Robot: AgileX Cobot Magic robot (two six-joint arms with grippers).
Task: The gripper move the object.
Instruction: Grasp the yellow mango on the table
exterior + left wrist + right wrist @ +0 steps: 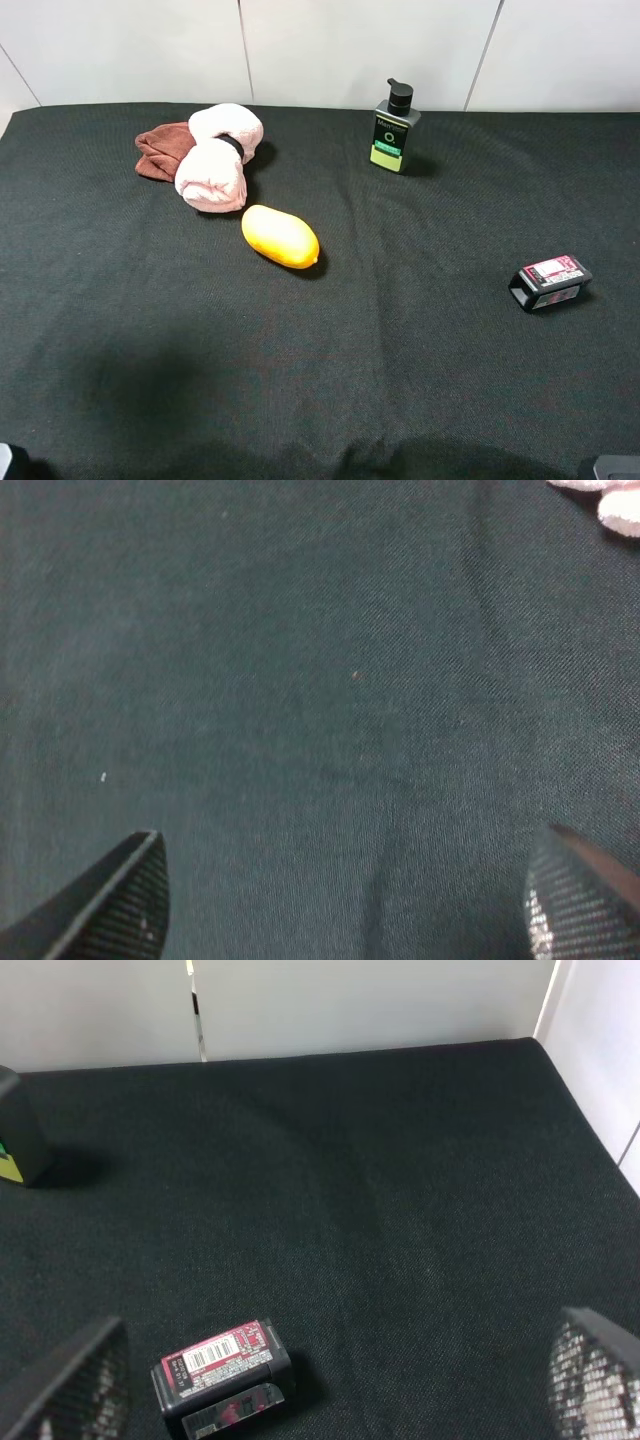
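The yellow-orange mango-shaped object (280,236) lies on the black cloth, left of the middle, just in front of the rolled pink towel (218,157). Nothing touches it. It does not show in either wrist view. My left gripper (345,910) is open and empty over bare cloth, its two black fingertips (100,910) wide apart. My right gripper (335,1390) is open and empty too, with its fingertips (595,1375) far apart above the cloth near the small black box (225,1375). In the exterior high view only slivers of the arms show at the bottom corners.
A brown cloth (160,150) lies left of the pink towel, whose edge shows in the left wrist view (610,500). A dark pump bottle (393,128) stands at the back centre. The black box with a pink label (550,282) lies at the right. A white wall bounds the back.
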